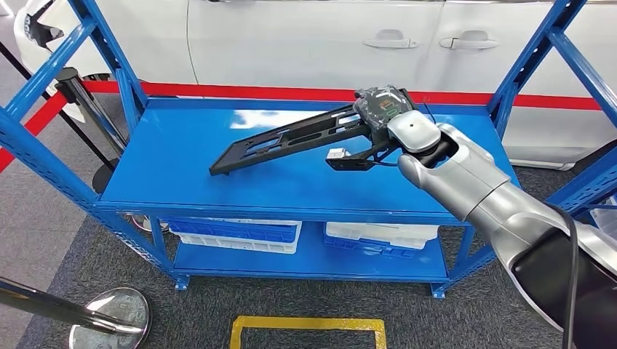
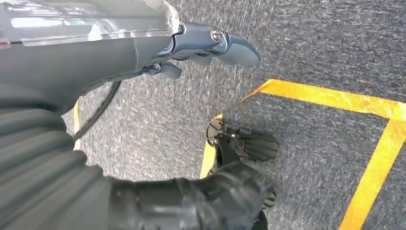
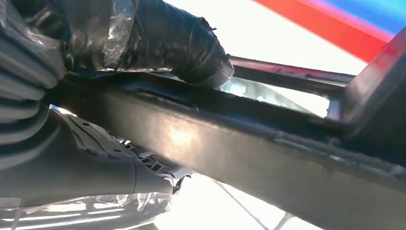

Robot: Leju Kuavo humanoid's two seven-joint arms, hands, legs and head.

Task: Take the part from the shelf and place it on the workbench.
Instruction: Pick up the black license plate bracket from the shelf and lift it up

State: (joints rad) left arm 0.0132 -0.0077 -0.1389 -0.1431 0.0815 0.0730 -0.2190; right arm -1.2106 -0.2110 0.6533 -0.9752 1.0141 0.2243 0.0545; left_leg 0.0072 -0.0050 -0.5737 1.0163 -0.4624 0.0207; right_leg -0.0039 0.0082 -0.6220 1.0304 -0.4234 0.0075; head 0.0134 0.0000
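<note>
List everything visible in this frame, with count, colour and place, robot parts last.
Part: one, black, long, over the top shelf, one end gripped.
Shelf: one, blue, in front of the robot.
Bins: two stacks, blue and white, lower shelf.
Car: one, white, behind the shelf.
Floor marking: one, yellow, on grey carpet.
Stanchion base: one, silver, floor near left.
Right hand: one, holds the part.
Left hand: one, grey, above the carpet, holds nothing.

The head view looks forward and down from high up onto the blue shelf (image 1: 218, 156). The right wrist view sits very close against the black part (image 3: 230, 139) (shared with the head view (image 1: 291, 138)). The left wrist view faces down at grey carpet (image 2: 306, 43).
</note>
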